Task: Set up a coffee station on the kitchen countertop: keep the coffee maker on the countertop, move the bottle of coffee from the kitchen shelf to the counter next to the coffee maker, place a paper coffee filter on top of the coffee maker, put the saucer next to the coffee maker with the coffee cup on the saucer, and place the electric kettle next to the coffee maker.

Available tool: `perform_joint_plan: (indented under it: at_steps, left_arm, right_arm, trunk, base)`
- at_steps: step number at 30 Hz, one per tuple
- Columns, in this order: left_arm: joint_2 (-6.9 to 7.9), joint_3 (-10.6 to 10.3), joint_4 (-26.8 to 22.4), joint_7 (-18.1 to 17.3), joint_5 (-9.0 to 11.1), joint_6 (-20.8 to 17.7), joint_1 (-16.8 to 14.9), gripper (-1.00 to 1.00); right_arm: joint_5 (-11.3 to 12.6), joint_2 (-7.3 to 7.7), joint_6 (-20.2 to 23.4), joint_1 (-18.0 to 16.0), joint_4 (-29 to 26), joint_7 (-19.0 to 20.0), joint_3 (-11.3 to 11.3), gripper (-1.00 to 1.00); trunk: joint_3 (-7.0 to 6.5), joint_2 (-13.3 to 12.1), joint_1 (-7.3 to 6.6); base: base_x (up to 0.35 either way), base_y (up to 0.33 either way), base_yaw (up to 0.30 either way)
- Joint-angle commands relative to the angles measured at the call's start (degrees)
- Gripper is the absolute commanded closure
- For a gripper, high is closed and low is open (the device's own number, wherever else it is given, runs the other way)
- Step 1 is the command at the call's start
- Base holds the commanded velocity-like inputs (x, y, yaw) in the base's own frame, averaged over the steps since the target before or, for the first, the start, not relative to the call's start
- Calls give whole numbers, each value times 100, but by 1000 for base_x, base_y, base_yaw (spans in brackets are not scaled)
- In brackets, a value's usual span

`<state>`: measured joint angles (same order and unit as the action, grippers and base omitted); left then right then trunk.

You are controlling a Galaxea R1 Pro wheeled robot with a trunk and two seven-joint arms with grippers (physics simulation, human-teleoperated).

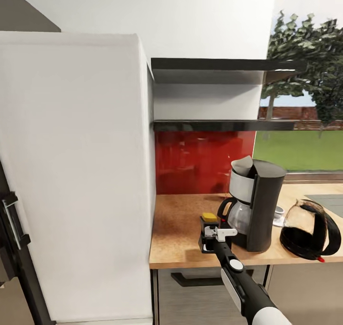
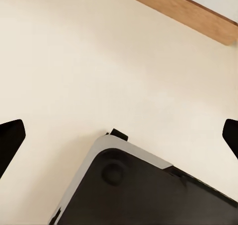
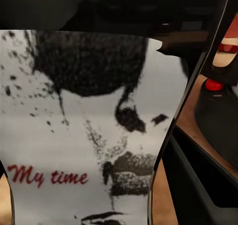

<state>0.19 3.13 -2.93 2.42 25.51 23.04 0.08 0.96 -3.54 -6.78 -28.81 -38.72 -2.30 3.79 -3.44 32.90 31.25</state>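
Right gripper clenched around a small yellow-lidded coffee bottle with a white "My time" label, standing on the speckled cork countertop; just beside it, the matte black coffee maker; beyond that, the glossy dark kettle; left gripper's black fingertips spread wide, holding nothing.

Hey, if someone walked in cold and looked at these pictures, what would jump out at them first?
Probably the tall dark coffee maker on the cork-toned countertop, a pale paper filter poking from its top. Just left of it, the right pincer holds a yellow-capped coffee bottle whose label reads "My time". A glossy black electric kettle sits on the coffee maker's right.
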Motion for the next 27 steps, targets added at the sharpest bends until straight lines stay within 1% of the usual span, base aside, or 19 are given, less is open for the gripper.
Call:
perform_joint_plan:
  at_steps: [1, 15, 22, 27]
  left_arm:
    - [-1, 30, 0, 22, -46, 8, 1, -100]
    - [-1, 30, 3, 22, -45, 7, 1, -100]
    - [-3, 7, 3, 22, -46, 94, 1, -100]
    - [-31, -38, 3, 22, -46, 98, 1, -100]
  right_arm:
    - [16, 2, -17, -2, 4, -34, 18, 100]
    - [18, 2, -17, -2, 4, -34, 10, 100]
    - [18, 2, -17, -2, 0, -34, 8, 100]
    - [18, 2, -16, -2, -4, -34, 8, 100]
  trunk:
    - [19, 44, 24]
    - [271, 606, 331]
    - [271, 606, 331]
    - [271, 606, 331]
  base:
    - [0, 0, 0]
    - [0, 0, 0]
    - [12, -1, 0]
    - [204, -96, 0]
